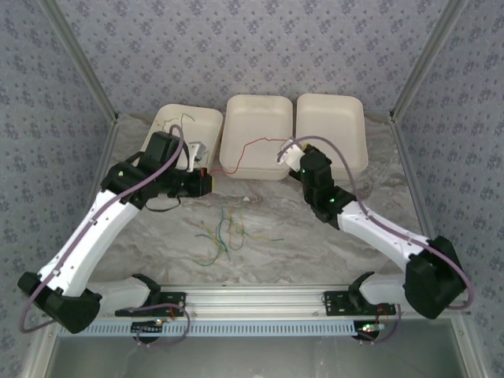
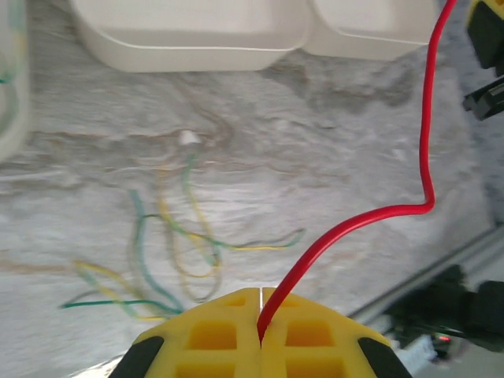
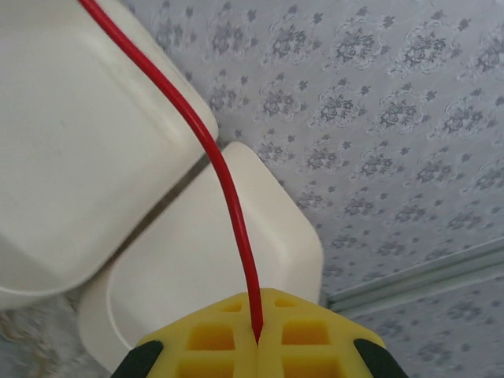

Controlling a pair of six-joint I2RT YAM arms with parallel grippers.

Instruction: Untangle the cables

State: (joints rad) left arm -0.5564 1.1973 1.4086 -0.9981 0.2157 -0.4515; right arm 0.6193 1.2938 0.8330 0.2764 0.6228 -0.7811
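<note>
Showed, from above, a marbled surface (image 1: 331, 236) inside patterned walls, with three white trays (image 1: 256, 126) along the far edge. Had the left claw (image 1: 208, 181) and right claw (image 1: 285, 155) each clenched on an end of the red cable (image 1: 260, 142), strung near the middle tray's front. Showed green and yellow cables (image 1: 224, 236) tangled mid-surface.

Showed, from the left wrist, the left claw (image 2: 260, 315) pinching the red cable (image 2: 425, 118), with the green and yellow cables (image 2: 181, 236) on the surface beyond.

Showed, from the right wrist, the right claw (image 3: 257, 335) clamped on the red cable (image 3: 228, 189), with two trays (image 3: 79, 157) behind.
</note>
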